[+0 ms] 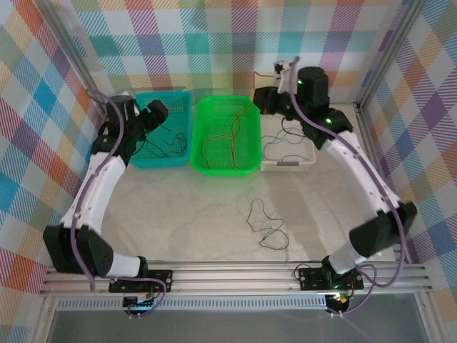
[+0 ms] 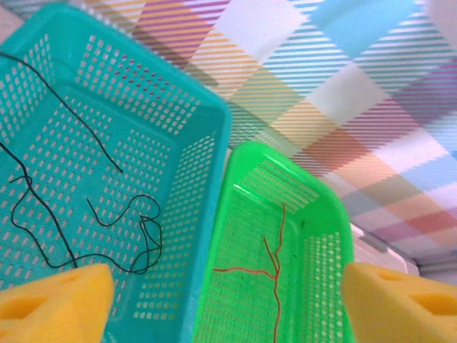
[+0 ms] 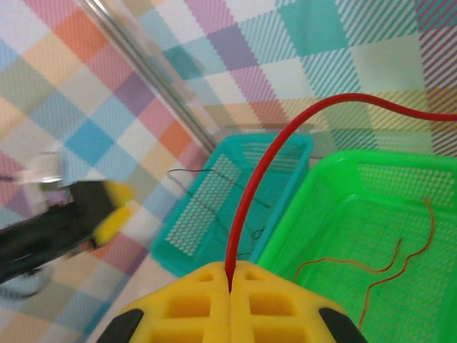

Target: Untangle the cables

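Top external view is showing three bins sitting in a row at the far side of the table [image 1: 186, 214]: teal basket [image 1: 178, 100] on the left, green basket [image 1: 203, 136] in the ctr, white tray [image 1: 265, 164] on the right. The left arm is reaching over the teal basket and the right arm is bending in over the tray's far end. A loose wire [image 1: 263, 227], black, is curling on the bare table near the ctr, well apart from the bins. A light blue wire [image 1: 285, 148] is lying in the tray.

Left wrist view: the left jaws are standing spread wide, yellow pads [image 2: 57, 304] at opposite lower corners w/ nothing btwn them, hanging above the spot where the teal and green baskets meet. Black wires [image 2: 148, 239] are lying slack on the teal basket's floor. An orange wire [image 2: 274, 279] is lying in the green one.

Right wrist view: the right jaws are pressing together and pinching a red wire [image 3: 284, 137], which is rising from the pads and arcing off to the right above the green basket.
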`<state>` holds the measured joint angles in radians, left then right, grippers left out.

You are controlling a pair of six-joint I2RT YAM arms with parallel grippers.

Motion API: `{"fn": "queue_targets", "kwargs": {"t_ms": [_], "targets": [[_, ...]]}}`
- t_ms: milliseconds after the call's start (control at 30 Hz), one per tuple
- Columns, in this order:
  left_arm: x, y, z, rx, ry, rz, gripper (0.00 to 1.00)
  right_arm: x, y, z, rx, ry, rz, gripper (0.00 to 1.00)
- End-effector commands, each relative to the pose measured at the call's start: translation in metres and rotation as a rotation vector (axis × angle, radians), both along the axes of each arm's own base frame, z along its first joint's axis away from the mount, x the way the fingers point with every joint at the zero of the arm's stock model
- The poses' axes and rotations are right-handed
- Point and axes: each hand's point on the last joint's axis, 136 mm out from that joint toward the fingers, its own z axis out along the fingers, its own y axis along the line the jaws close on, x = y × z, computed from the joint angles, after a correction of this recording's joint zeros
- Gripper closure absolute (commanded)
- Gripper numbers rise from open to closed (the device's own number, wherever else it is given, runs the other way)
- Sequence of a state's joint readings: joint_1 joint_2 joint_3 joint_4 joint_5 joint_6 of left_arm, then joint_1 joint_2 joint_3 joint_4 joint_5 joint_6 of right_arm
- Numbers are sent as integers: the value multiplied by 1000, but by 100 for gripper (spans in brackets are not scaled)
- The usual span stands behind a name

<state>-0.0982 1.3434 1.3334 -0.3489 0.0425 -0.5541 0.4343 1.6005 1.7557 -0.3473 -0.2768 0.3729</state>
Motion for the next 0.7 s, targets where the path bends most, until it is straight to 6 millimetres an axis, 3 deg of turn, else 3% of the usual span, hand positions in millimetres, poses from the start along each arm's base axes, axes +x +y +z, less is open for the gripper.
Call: {"fn": "queue_targets", "kwargs": {"t_ms": [0, 133, 300, 500, 667], "targets": [[-35, -4, -7, -28, 36, 0, 2, 29, 14, -8, -126, -77, -39, 100], [-69, -6, -7, -22, 22, -21, 0, 62, 37, -46, -232, -47, -61, 100], [-96, 5, -15, 61, -9, 12, 0, 86, 52, -104, -278, 51, -79, 100], [-104, 7, -17, 47, -71, 36, 0, 83, 82, -190, -320, 218, -23, 100], [-105, 9, -15, 56, -72, 43, 0, 74, 88, -255, -339, 382, -22, 100]]}}
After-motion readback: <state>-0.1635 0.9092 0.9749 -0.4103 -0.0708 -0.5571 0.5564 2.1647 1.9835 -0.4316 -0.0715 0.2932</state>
